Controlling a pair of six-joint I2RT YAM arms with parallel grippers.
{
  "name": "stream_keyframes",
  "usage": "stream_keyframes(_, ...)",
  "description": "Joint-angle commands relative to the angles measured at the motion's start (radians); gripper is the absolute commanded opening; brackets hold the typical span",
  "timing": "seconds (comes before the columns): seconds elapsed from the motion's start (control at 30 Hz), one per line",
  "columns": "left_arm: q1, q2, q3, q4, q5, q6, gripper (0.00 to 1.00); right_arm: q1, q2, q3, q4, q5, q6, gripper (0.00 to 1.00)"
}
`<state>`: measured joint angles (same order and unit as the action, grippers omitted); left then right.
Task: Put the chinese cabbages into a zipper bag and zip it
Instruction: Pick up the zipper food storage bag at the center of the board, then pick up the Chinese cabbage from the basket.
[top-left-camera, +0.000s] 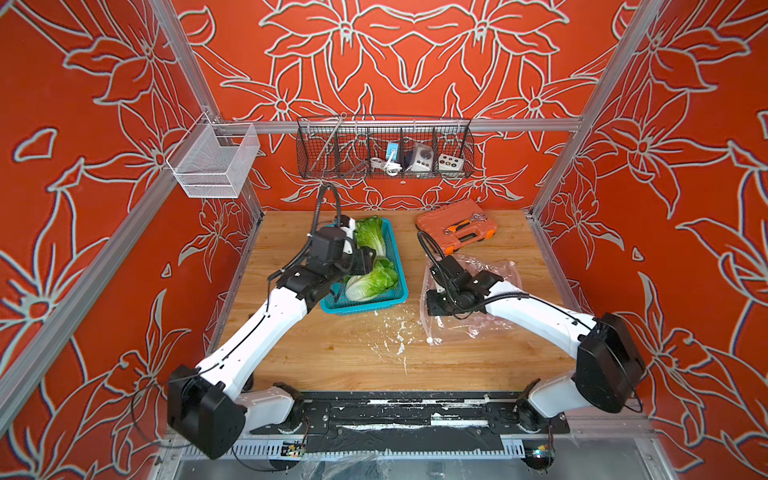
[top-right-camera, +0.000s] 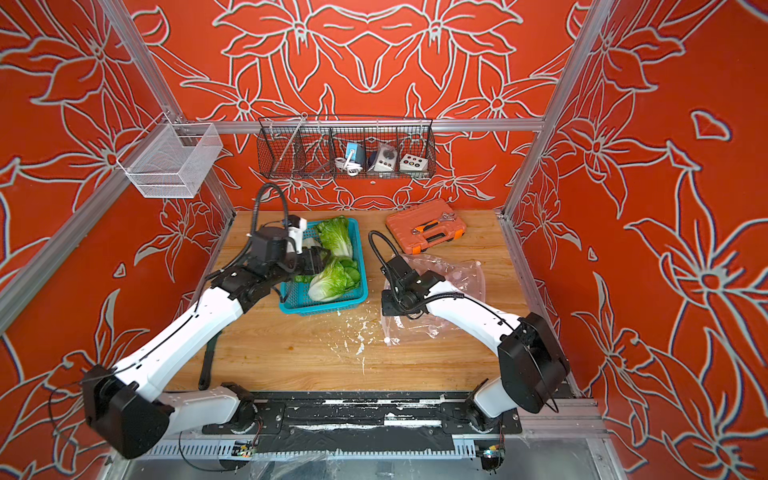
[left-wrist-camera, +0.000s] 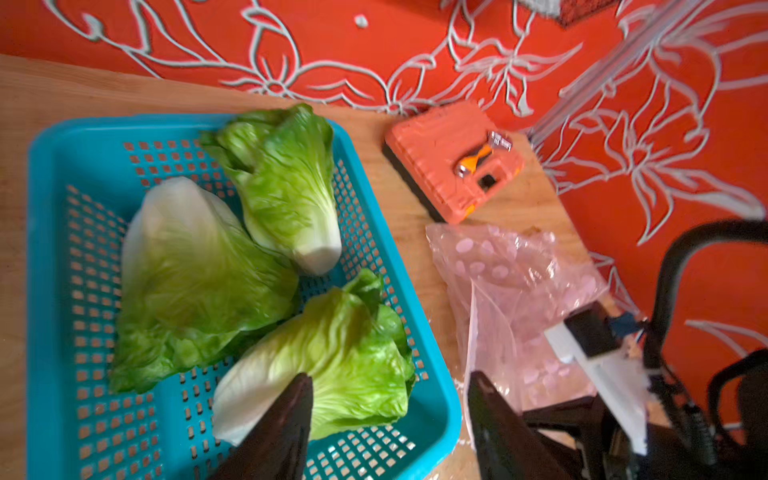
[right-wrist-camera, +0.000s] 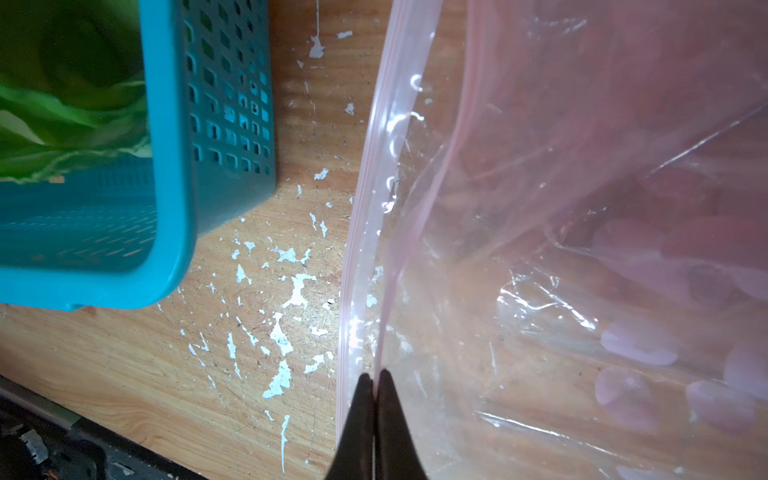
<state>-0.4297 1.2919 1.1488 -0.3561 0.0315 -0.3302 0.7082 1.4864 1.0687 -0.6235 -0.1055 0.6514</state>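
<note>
Three chinese cabbages lie in a teal basket: one at the far end, a pale one beside it, and the nearest one. My left gripper hovers open over that nearest head and the basket's rim, gripping nothing. In both top views it hangs above the basket. The pink see-through zipper bag lies crumpled on the table to the right. My right gripper is shut on the bag's upper lip, which stands slightly apart from the lower lip.
An orange tool case sits at the back of the wooden table, just behind the bag. White flecks mark the wood between basket and bag. A black wire rack and a white mesh basket hang on the frame.
</note>
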Motion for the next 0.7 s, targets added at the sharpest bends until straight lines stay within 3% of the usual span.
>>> stream_keyframes(0.0, -0.015, 0.112, 0.103, -0.144, -0.098, 0.120, 0.63, -0.014, -0.030, 0.011, -0.002, -0.028, -0.029, 0.00)
stream_keyframes(0.2, -0.140, 0.282, 0.276, -0.296, -0.204, 0.154, 0.66, -0.021, -0.060, -0.014, 0.004, -0.037, -0.023, 0.00)
stream_keyframes(0.33, -0.199, 0.376, 0.310, -0.386, -0.339, 0.158, 0.76, -0.027, -0.048, -0.031, 0.024, -0.058, -0.023, 0.00)
stream_keyframes(0.47, -0.209, 0.488, 0.343, -0.454, -0.400, 0.148, 0.77, -0.029, -0.040, -0.039, 0.042, -0.069, -0.018, 0.00)
stream_keyframes(0.67, -0.209, 0.570, 0.283, -0.422, -0.444, 0.136, 0.81, -0.045, -0.045, -0.042, 0.044, -0.071, -0.029, 0.00)
